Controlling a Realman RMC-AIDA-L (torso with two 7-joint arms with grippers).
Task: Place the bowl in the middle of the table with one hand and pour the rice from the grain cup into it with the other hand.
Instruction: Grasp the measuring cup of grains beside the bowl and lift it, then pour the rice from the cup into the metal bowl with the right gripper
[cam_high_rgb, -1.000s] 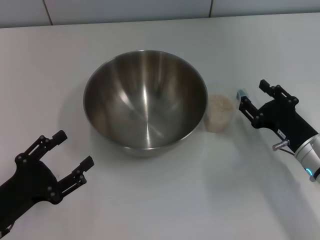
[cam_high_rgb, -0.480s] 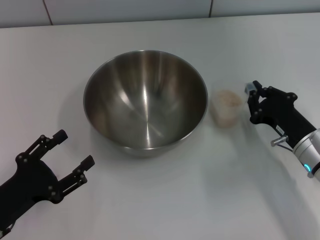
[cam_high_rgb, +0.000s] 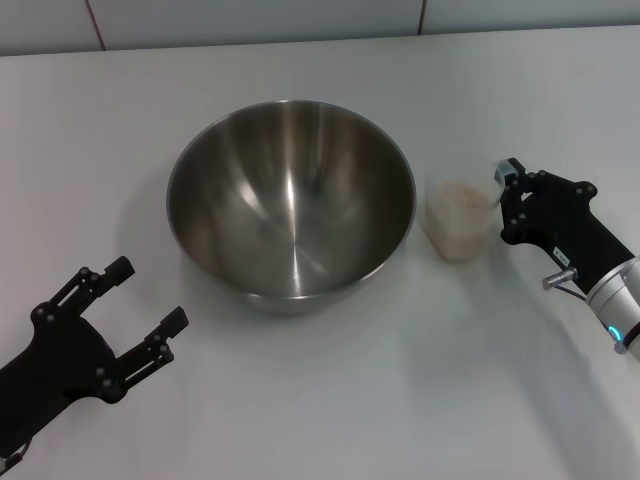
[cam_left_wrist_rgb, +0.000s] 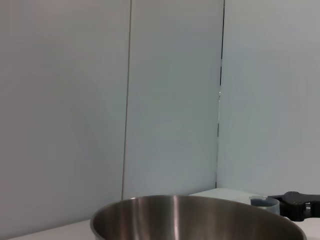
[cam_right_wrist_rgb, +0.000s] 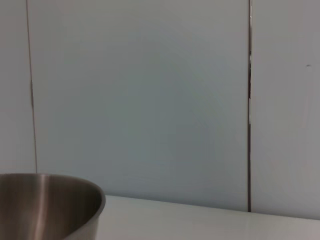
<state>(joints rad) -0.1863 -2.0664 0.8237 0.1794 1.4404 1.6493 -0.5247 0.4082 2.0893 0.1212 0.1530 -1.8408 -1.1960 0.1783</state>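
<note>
The cup (cam_high_rgb: 459, 220) stands just right of the bowl (cam_high_rgb: 290, 200), near the middle of the table (cam_high_rgb: 320, 400), and the rice (cam_high_rgb: 461, 196) fills only its lower part. It leans a little, so it may already be off the table (I cannot tell for sure). I judge it light and thin-walled: it would flex under a hard squeeze, and the smooth plastic may slip. The best hold is on the handle at the cup's right side. The right gripper (cam_high_rgb: 505, 200) is at the cup's right side with its fingers shut around the handle, touching it; it seems to grip the cup. Its arm reaches in from the near right. The left gripper (cam_high_rgb: 135, 315) waits at the near left with fingers spread, holding nothing, well apart from the bowl.
</note>
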